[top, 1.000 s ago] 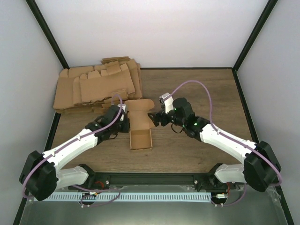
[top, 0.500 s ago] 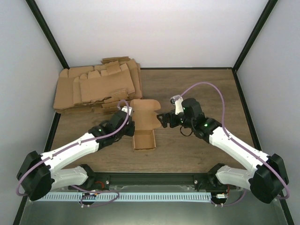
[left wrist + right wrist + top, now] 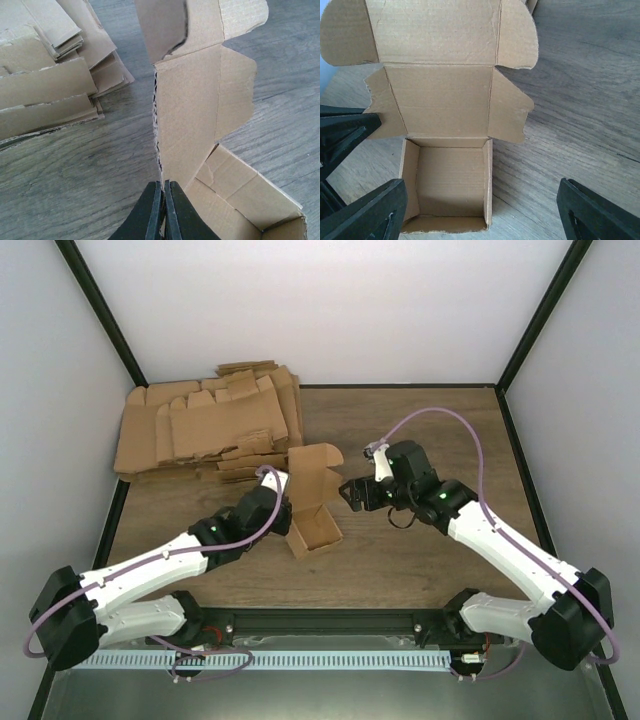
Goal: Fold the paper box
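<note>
Two left fingers (image 3: 149, 212) are pressed shut on an upright side flap of the paper box (image 3: 318, 530). It sits open on the table (image 3: 430, 420) between both arms. The right fingers (image 3: 370, 212) are spread wide, holding nothing, near its right side.

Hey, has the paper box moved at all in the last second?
Yes. The paper box has slid right, away from the cardboard pile, and twisted slightly, the left gripper shut on its wall.
</note>
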You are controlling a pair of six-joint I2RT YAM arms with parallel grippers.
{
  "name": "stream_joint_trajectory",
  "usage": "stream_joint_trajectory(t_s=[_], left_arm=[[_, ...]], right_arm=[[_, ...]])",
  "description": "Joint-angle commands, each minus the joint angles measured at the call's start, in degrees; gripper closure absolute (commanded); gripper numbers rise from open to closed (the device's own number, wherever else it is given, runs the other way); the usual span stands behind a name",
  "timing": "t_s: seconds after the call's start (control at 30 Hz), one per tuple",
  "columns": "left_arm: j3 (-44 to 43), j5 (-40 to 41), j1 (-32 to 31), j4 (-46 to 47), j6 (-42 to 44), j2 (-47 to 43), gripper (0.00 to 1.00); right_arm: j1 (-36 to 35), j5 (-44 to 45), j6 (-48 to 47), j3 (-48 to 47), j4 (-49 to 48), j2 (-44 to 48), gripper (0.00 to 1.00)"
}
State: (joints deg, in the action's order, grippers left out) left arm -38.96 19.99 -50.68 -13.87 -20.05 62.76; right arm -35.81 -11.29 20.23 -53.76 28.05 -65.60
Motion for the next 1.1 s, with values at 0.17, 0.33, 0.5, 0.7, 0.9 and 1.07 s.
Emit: stream_joint_trajectory(t_s=[0.17,0.33,0.5,0.7,0.9,1.07], left_arm=[[1.9,3.2,-1.5,3.0,4.0,-2.5,0.95],[2.4,3.2,-1.8,3.4,4.1,-2.7,0.96],[2.7,3.0,-1.9,4.4,4.5,-2.5,0.96],[3.2,4.3,-2.0,4.6,4.1,-1.2,0.96],[4.9,5.9,-2.0,5.6,2.7,0.2,0.96],[6.0,6.4,-2.0,6.7,3.0,-0.3,0.96]], right_arm=[[0.4,-6.2,-1.4,-5.9,7.9,-5.3,0.21],[0.5,-7.0,-1.4,-7.4,8.5,-7.6,0.31],[0.5,-3.9,-1.2,-6.5,5.7,-8.0,0.29],[8.1,-18.1,-4.0,-1.7,-5.8,-9.1,0.22],[11.4,-20.8,-4.4,-1.6,-13.8,-14.8,0.23],[11.4,-20.7,-6.0,-4.3,-14.7,-19.8,0.28]])
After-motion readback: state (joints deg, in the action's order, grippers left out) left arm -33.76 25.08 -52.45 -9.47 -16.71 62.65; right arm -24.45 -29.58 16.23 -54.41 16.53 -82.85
